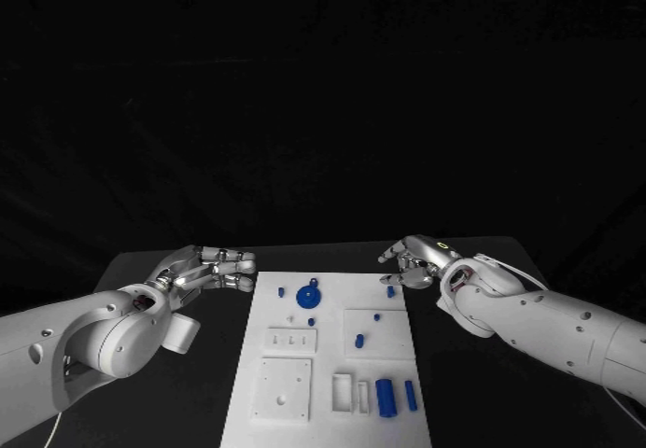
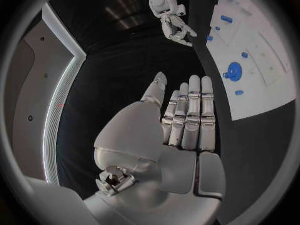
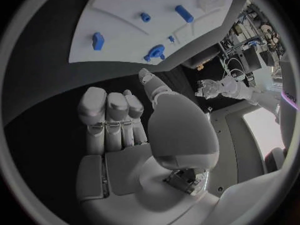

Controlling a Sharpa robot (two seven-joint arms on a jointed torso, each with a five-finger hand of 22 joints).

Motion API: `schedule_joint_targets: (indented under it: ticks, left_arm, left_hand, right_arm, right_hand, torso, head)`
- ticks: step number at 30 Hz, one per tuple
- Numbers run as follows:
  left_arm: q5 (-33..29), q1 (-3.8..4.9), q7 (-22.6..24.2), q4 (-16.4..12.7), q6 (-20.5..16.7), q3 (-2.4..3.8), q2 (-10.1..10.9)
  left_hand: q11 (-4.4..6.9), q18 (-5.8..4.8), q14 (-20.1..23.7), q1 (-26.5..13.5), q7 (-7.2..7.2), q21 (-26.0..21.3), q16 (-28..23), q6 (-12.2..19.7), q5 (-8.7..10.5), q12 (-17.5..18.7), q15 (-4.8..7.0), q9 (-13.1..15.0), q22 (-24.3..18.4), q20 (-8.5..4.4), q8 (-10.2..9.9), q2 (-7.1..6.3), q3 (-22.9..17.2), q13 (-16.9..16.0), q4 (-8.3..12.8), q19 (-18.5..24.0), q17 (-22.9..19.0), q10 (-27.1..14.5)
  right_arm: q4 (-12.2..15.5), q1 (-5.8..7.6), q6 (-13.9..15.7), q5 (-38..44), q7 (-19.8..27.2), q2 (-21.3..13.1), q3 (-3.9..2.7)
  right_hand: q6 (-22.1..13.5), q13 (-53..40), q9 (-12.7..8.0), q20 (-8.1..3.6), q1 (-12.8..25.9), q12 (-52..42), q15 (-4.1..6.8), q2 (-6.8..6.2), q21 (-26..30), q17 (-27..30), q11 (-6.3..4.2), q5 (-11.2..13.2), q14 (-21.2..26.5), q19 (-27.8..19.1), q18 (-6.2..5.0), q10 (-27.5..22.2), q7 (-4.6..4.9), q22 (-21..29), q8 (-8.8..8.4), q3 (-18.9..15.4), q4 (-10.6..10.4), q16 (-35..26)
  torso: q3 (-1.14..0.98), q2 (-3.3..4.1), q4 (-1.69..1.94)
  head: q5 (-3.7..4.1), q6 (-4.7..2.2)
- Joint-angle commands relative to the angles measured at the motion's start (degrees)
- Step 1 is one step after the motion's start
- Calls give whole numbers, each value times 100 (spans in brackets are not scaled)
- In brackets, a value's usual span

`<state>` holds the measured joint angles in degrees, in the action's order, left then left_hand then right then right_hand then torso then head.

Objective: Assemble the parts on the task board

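Observation:
The white task board (image 1: 393, 359) lies in the middle of the black table. A round blue part with a small tab (image 1: 308, 297) sits near its far left corner, and small blue pegs (image 1: 392, 291) (image 1: 359, 341) lie further right. Two blue cylinders (image 1: 386, 397) rest by the near edge. My left hand (image 1: 209, 269) hovers off the board's far left corner, fingers straight and together, holding nothing (image 2: 187, 115). My right hand (image 1: 417, 261) hovers over the far right corner, also holding nothing (image 3: 119, 120). In the left wrist view the round part (image 2: 234, 71) shows on the board (image 2: 262, 90).
The board carries white raised blocks and recessed plates (image 1: 286, 387) (image 1: 292, 340) on its left and near side. Black table surface (image 1: 202, 392) lies on both sides of the board. The right wrist view shows the board (image 3: 125, 40) with a blue peg (image 3: 97, 40) near its edge.

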<state>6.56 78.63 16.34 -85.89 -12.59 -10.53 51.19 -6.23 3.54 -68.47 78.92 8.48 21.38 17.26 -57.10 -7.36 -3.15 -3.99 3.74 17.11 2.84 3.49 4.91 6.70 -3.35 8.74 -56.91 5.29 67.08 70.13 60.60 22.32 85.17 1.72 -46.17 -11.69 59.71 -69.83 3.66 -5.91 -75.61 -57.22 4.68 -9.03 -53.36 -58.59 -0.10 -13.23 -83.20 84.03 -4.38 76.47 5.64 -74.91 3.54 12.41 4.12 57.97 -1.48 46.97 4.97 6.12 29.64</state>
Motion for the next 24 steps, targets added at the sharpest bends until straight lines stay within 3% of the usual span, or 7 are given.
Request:
schedule_joint_targets:
  ticks: [1, 8, 10, 16, 21, 24]
  left_arm:
    - [22, -14, 111, 13, 95, 3, -18]
    - [22, -36, 122, 43, 115, 3, -37]
    - [22, -47, 123, 55, 123, 3, -46]
    - [22, -69, 122, 85, 140, 3, -59]
    - [22, -78, 120, 108, 146, 3, -64]
    - [22, -81, 117, 118, 150, 3, -69]
  left_hand:
    - [-25, -60, 41, -1, -3, -37, -6, -7, -18, -25, -13, -2, 10, 15, 8, -13, -1, -7, 40, 30, -7, -107]
    - [-45, -51, 43, 2, -4, -40, -3, 2, -17, -23, -20, -2, 12, 23, 8, -23, -1, -7, 50, 29, -7, -201]
    - [-46, -50, 43, 2, -4, -40, -3, 2, -17, -23, -20, -1, 13, 24, 9, -24, -1, -7, 51, 29, -7, -206]
    - [-50, -47, 45, 3, -5, -41, -1, 6, -17, -23, -21, -2, 14, 26, 8, -25, -5, -7, 53, 28, -6, -224]
    - [-52, -45, 46, 5, -4, -42, -1, 7, -17, -22, -22, -2, 15, 28, 8, -31, -6, -7, 56, 29, -6, -236]
    - [-52, -45, 46, 5, -4, -42, -1, 7, -17, -22, -22, -2, 15, 28, 8, -31, -6, -7, 56, 29, -6, -236]
  right_arm:
    - [-215, -63, -179, -159, 479, 42, -3]
    - [-750, -174, -148, -136, 614, 236, -4]
    - [-881, -194, -161, -134, 645, 289, -4]
    - [-1187, -256, -184, -135, 701, 392, -4]
    - [-1374, -291, -200, -168, 733, 477, -4]
    - [-1427, -302, -238, -178, 740, 520, -4]
  right_hand:
    - [-80, 15, -9, 10, -75, 30, 4, -15, 29, 14, -9, -42, 21, 91, 100, -48, 3, -698, -1, -27, 49, -41]
    - [-595, 51, -24, 5, -142, 72, 10, 22, 61, 17, -23, -147, 19, 91, 101, -69, -3, -697, -13, -314, 126, -86]
    - [-719, 59, -30, 6, -170, 83, 8, 23, 66, 16, -18, -173, 20, 92, 101, -77, 8, -697, -21, -373, 146, -95]
    - [-983, 73, -39, 18, -214, 108, -7, -21, 88, 20, -6, -302, 25, 86, 89, -99, 38, -693, -30, -389, 149, -111]
    - [-1158, 86, -43, 50, -291, 123, -32, -41, 111, 5, 11, -247, 30, 86, 59, -123, 66, -691, -32, -610, -38, -117]
    - [-1154, 86, -43, 50, -292, 123, -32, -41, 111, 5, 11, -248, 30, 86, 59, -123, 66, -691, -31, -610, -39, -118]
  torso:
    - [-55, -16, -24]
    - [-108, -15, -14]
    - [-89, -17, -6]
    - [-110, -12, 27]
    - [-133, -2, 37]
    - [-126, -5, 37]
  head:
    - [-5, 10]
    - [4, 42]
    - [13, 53]
    - [25, 84]
    - [30, 87]
    - [28, 95]
